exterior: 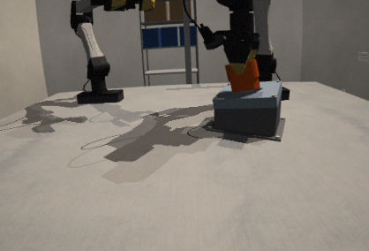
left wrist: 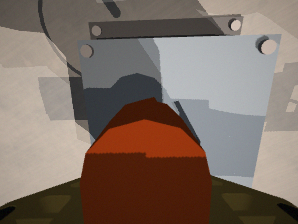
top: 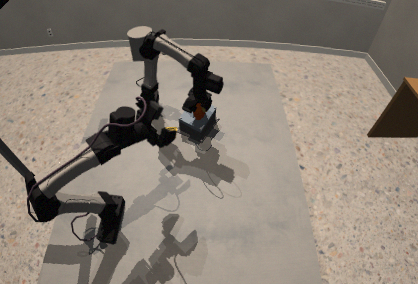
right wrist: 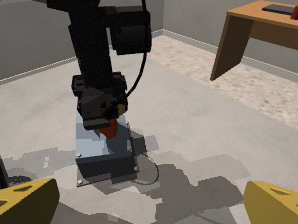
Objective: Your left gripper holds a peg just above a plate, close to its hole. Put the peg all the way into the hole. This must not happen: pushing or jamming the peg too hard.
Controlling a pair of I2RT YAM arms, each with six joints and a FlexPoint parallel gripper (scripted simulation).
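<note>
An orange peg (top: 199,112) (exterior: 244,79) (left wrist: 145,175) (right wrist: 110,131) stands at the top of the light blue plate (exterior: 269,89) (left wrist: 215,65) (right wrist: 90,148) on a dark block. It leans slightly in the exterior view. My left gripper (exterior: 244,63) (left wrist: 147,181) is shut on the peg's upper part, above the plate. A thin dark slit, perhaps the hole's edge, shows on the plate right of the peg in the left wrist view. The peg's lower end and most of the hole are hidden; I cannot tell its depth. My right gripper (exterior: 133,1) (right wrist: 150,188) is open and empty, raised away from the block.
The dark block (exterior: 247,119) (right wrist: 107,169) sits on a thin base plate (exterior: 279,130) (left wrist: 165,29) with screws at its corners. In the top view the right arm (top: 122,132) reaches in close beside the block. A brown desk (top: 395,115) (right wrist: 225,47) stands off to one side.
</note>
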